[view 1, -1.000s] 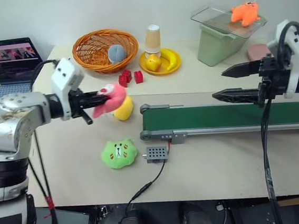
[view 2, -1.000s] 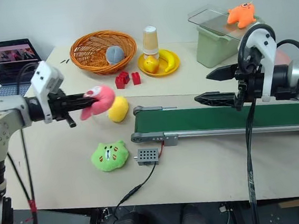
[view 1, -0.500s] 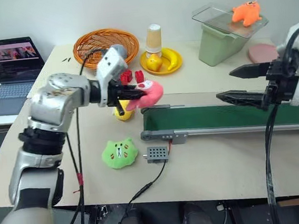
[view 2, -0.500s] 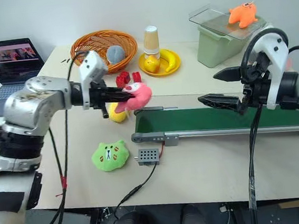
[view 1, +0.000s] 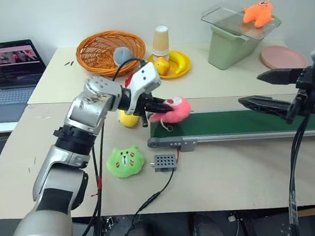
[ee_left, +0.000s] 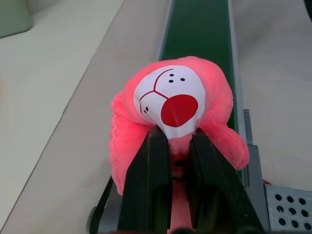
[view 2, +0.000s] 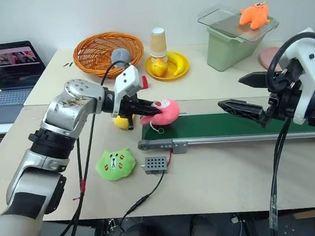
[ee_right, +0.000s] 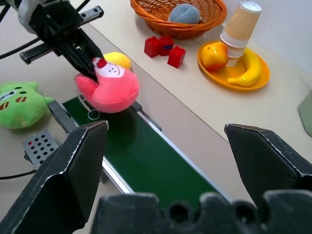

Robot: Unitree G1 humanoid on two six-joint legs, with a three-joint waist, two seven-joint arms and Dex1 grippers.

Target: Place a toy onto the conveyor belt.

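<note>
Left gripper (view 1: 155,103) pinching the pink toy (view 1: 171,110) over the conveyor belt (view 1: 242,124)'s left end, right gripper (view 2: 244,97) wide open — best lower squarely onto green before letting go.

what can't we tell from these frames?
- Whether the pink plush toy touches the conveyor belt: in both eye views the toy covers any gap.
- The belt's far end: cut off by the picture edge.
- The blue-grey thing in the wicker basket: its underside is out of sight.
</note>
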